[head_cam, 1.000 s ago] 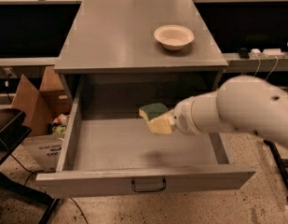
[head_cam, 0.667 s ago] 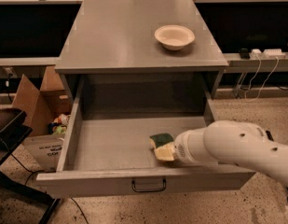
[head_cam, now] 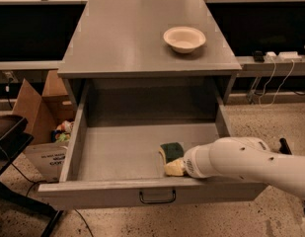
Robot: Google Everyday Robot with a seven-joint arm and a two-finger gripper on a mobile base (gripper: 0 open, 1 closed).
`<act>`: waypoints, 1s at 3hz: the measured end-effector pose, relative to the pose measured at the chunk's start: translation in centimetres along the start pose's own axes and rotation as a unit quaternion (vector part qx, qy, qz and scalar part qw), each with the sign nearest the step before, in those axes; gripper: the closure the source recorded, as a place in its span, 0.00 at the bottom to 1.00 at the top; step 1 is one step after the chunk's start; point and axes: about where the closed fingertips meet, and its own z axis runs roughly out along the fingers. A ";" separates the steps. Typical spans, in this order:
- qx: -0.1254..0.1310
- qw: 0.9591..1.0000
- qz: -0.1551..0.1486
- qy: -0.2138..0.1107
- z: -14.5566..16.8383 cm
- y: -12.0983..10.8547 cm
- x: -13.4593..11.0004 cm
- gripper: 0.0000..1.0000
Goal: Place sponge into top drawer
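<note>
Releasing the dark-green-topped, yellow-foam sponge [head_cam: 171, 149], the end effector [head_cam: 173, 165] sits low inside the open top drawer [head_cam: 93, 195].

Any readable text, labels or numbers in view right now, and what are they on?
Cardboard box: dark print on its side, too blurred to read.
No text on the top drawer, sponge, bowl or the tool, which is low in the drawer's front right beside the sponge.

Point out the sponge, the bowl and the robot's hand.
sponge [head_cam: 171, 150]: camera view, its dark green top.
bowl [head_cam: 184, 38]: camera view, its inside.
hand [head_cam: 177, 166]: camera view, its tip inside the top drawer [head_cam: 117, 152], beside the sponge.
</note>
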 end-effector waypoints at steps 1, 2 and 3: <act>0.000 1.000 0.000 0.000 0.0 0.0 0.0 0.50; 0.000 1.000 -0.002 0.002 -0.2 0.0 -0.3 0.19; -0.003 1.000 -0.021 0.019 -2.1 -0.3 -2.8 0.00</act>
